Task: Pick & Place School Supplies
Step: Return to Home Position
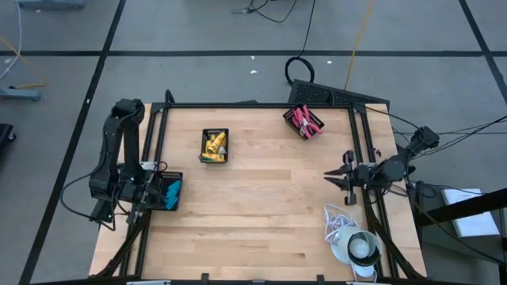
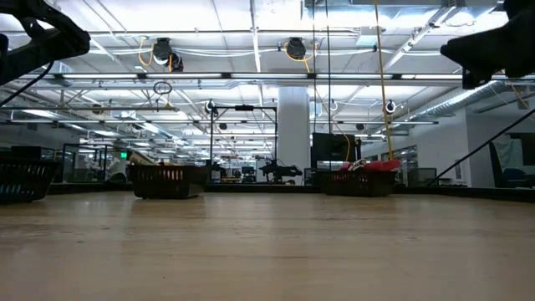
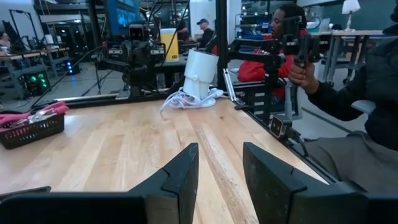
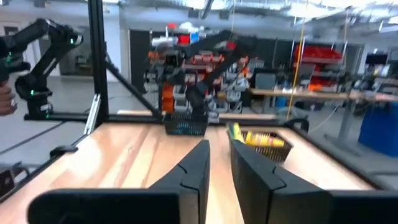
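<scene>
While only a white device with its cable is lying loose on it, table (image 1: 261,229): you are looking at bare boards between three black bins, so the sorting is looking finished.
Arms: the left arm (image 1: 119,150) is sitting folded at the left edge and the right arm (image 1: 404,158) at the right edge. I am judging that both are parking clear of the middle.
Bins: each is holding one kind, which is keeping the supplies sorted.
Left gripper (image 3: 219,152): it is hanging by the left-edge bin (image 4: 185,130), fingers gaping, gripping nothing.
Right gripper (image 4: 219,146): it is pointing inward across the table, fingers narrowly parted, empty.
Supplies: blue erasers (image 1: 173,191) are lying in the left-edge bin, yellow tubes (image 1: 215,144) in the bin left of centre (image 4: 267,147), and red-handled pliers (image 1: 303,120) in the far bin (image 3: 31,132).
Views: only the left wrist view is showing you a person (image 3: 373,81) seated past the right edge. Only the high view is showing all three bins' contents together.
</scene>
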{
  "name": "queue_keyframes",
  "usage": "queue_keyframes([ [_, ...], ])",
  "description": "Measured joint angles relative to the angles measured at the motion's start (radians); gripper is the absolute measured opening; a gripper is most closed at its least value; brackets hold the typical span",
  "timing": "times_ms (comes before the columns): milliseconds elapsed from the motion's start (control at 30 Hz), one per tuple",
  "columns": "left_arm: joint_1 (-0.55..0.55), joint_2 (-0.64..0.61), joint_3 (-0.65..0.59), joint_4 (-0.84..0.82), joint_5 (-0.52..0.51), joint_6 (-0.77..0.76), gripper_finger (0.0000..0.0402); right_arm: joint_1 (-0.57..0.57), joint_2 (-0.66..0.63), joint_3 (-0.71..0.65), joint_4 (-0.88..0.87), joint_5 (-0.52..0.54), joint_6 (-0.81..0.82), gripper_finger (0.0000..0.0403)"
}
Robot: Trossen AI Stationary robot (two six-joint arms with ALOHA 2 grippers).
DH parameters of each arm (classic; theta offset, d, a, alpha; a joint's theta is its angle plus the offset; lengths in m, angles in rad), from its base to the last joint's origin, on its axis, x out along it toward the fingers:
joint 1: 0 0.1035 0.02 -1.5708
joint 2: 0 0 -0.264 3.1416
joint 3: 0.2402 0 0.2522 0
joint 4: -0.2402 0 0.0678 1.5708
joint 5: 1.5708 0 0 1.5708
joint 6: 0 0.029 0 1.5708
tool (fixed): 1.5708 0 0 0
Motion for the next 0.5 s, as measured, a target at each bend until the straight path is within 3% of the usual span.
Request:
queue_keyframes([
  [133,0.000,0.000,0.000,-0.005,-0.010,-0.001,0.0127,0.000,0.000,-0.001,-0.074,-0.021,0.084,0.0054],
  [267,0.000,0.000,0.000,-0.043,-0.031,-0.028,0.0127,-0.013,0.000,-0.001,-0.073,-0.152,0.099,0.0055],
  [500,0.001,-0.002,0.000,-0.242,-0.053,-0.241,0.0127,-0.104,0.000,-0.001,-0.066,-0.185,0.053,0.0055],
])
